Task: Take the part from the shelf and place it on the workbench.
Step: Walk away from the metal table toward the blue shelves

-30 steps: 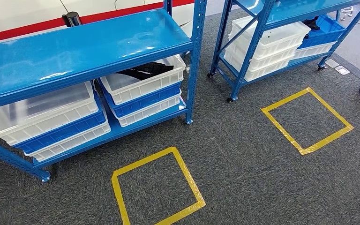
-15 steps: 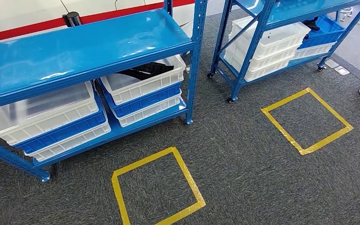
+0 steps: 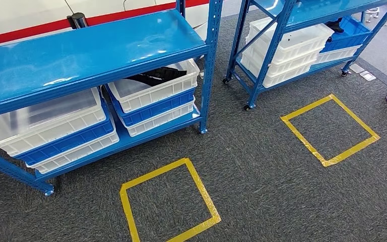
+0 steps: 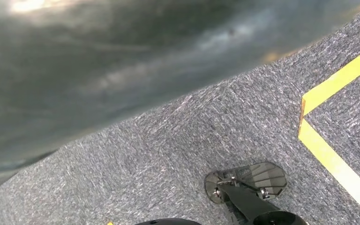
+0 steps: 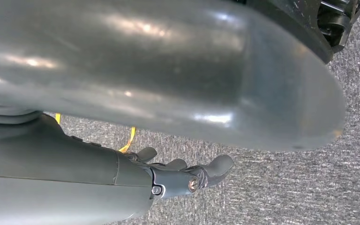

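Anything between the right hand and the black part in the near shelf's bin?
Yes. The black part lies in the top white bin, under the blue shelf deck, which covers it from above; the bin's front wall stands before it. Entry is likely through the gap between them. The right hand hangs over the carpet, holding nothing.

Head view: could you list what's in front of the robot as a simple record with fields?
near shelf: blue rack, bare top level
bins below: white crates stacked with blue ones on its lower level
part: black piece lying in the right-hand top white crate
second rack: farther blue rack, on wheels, also holding crates
floor: grey carpet, two yellow tape squares
right hand: hangs above the carpet, holding nothing, fingers apart
task progress: part not yet taken
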Action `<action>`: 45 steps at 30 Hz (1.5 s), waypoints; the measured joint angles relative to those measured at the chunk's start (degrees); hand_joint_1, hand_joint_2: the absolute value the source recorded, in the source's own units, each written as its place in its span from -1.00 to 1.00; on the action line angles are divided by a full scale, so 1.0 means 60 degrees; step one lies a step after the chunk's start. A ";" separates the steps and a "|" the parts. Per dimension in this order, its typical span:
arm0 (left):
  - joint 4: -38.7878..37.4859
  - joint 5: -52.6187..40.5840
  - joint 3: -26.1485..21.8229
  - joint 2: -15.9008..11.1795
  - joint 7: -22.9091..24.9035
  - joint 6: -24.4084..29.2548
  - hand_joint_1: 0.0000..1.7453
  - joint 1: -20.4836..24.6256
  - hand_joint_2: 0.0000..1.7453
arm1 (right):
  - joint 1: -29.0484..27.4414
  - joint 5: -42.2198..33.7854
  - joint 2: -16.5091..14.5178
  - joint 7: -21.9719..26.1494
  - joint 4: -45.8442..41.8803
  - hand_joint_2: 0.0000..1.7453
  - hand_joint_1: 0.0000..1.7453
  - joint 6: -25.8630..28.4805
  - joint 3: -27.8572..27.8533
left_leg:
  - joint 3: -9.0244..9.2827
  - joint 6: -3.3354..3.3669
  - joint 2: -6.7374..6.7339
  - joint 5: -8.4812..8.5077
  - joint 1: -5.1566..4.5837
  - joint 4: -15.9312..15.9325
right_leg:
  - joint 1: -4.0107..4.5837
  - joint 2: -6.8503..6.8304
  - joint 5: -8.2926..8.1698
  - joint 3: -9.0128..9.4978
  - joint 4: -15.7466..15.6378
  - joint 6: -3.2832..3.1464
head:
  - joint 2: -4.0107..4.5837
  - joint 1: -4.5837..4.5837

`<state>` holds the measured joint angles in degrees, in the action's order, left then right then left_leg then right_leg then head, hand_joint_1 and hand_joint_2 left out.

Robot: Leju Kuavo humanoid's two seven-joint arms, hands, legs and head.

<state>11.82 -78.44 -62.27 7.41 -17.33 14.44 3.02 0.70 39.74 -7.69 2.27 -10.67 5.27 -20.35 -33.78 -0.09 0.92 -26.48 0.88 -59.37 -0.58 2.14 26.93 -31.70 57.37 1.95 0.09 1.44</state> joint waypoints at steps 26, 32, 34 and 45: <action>0.0013 0.0162 -0.0076 0.0043 0.0005 0.0064 -1.00 0.0014 -1.00 | -0.0006 0.0298 -0.0034 0.0216 0.0000 -1.00 -1.00 0.0915 0.0000 | 0.0271 -0.0234 -0.0184 -0.0064 0.0170 0.0258 | -0.0359 -0.0413 -0.0077 -0.0145 0.0123 0.0464 | 0.0000 -0.0134; 0.0010 0.0178 -0.0102 0.0063 0.0003 0.0077 -1.00 0.0018 -1.00 | -0.0042 0.0315 -0.0036 0.0323 0.0000 -1.00 -1.00 0.0976 0.0000 | -0.0122 -0.0370 -0.0227 -0.0664 0.0262 -0.0761 | -0.0280 -0.0348 -0.0022 -0.0007 0.0137 0.0015 | 0.0000 -0.0078; 0.0008 0.0181 -0.0118 0.0065 0.0001 0.0078 -1.00 0.0002 -1.00 | -0.0047 0.0311 -0.0045 0.0381 0.0000 -1.00 -1.00 0.0915 0.0000 | -0.0874 -0.0315 -0.0215 -0.1140 0.0216 -0.2135 | -0.0188 -0.0344 0.0042 0.0053 0.0138 -0.0081 | 0.0000 -0.0075; 0.0007 0.0095 -0.0140 0.0060 0.0007 0.0078 -1.00 0.0002 -1.00 | -0.0044 0.0326 -0.0005 0.0413 0.0007 -1.00 -1.00 0.0300 0.0000 | -0.0074 0.0117 -0.0107 0.0052 -0.0031 0.0013 | -0.0050 -0.0235 0.0454 0.0364 0.0122 0.0151 | 0.0000 -0.0099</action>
<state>11.87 -77.88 -63.11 7.77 -17.29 14.91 3.04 0.44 41.69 -7.73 4.75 -10.62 7.06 -20.35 -34.22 0.61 0.28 -26.16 0.69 -59.30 -0.87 0.74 29.66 -29.51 58.10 2.85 0.09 0.85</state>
